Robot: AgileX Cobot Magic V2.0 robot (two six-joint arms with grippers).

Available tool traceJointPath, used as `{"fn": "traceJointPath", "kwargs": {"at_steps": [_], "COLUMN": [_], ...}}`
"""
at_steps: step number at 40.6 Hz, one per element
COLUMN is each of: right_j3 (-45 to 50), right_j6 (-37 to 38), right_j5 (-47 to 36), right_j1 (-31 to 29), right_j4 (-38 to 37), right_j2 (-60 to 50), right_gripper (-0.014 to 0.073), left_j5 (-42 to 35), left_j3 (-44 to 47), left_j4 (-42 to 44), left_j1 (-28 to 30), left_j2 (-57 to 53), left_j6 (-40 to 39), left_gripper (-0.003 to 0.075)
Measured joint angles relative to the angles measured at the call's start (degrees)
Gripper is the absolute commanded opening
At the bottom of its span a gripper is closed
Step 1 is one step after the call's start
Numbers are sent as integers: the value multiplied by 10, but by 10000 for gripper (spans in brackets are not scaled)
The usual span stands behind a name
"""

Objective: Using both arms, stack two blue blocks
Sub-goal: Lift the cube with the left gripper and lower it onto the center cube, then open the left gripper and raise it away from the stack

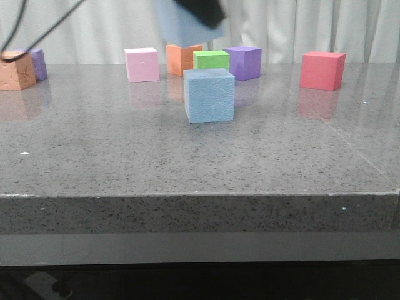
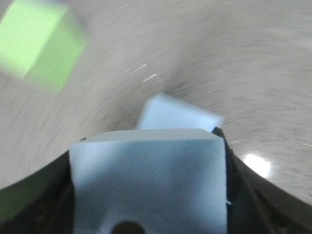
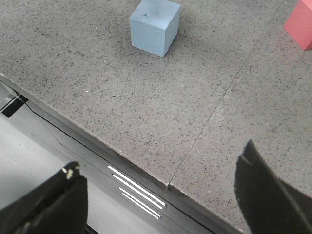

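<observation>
One pale blue block [image 1: 209, 95] rests on the grey table [image 1: 125, 156], near its middle. The other blue block [image 1: 178, 24] hangs blurred in the air above and slightly left of it, with my left gripper [image 1: 201, 12] shut on it. In the left wrist view this held block [image 2: 148, 180] fills the space between the dark fingers [image 2: 243, 195], and the resting block [image 2: 178, 114] shows just beyond it. My right gripper [image 3: 161, 161] stands open and empty over the table's front edge, well short of the resting block [image 3: 155, 25].
Behind the resting block stand a pink cube [image 1: 142, 64], an orange cube [image 1: 181, 58], a green cube [image 1: 211, 60] and a purple cube [image 1: 244, 62]. A red cube [image 1: 322, 70] sits at the right; an orange-brown cube [image 1: 15, 72] and a purple cube [image 1: 39, 62] sit far left.
</observation>
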Motion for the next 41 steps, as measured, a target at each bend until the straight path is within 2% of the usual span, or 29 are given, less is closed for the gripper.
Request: {"fn": "traceJointPath", "kwargs": {"at_steps": [3,8,24,41], "right_j3": [0,0,0,0], "right_j6": [0,0,0,0], "right_j5": [0,0,0,0], "right_j1": [0,0,0,0], "right_j4": [0,0,0,0], "right_j2": [0,0,0,0], "right_gripper": [615,615,615,615], "left_j5": [0,-14,-26,-26], "left_j3": [0,0,0,0], "left_j4": [-8,-6,43,42], "left_j1": [-23,-34,-32,-20], "left_j2": [0,2,39,48], "left_j6": [65,111,131,131], "left_gripper": [402,402,389,389]}}
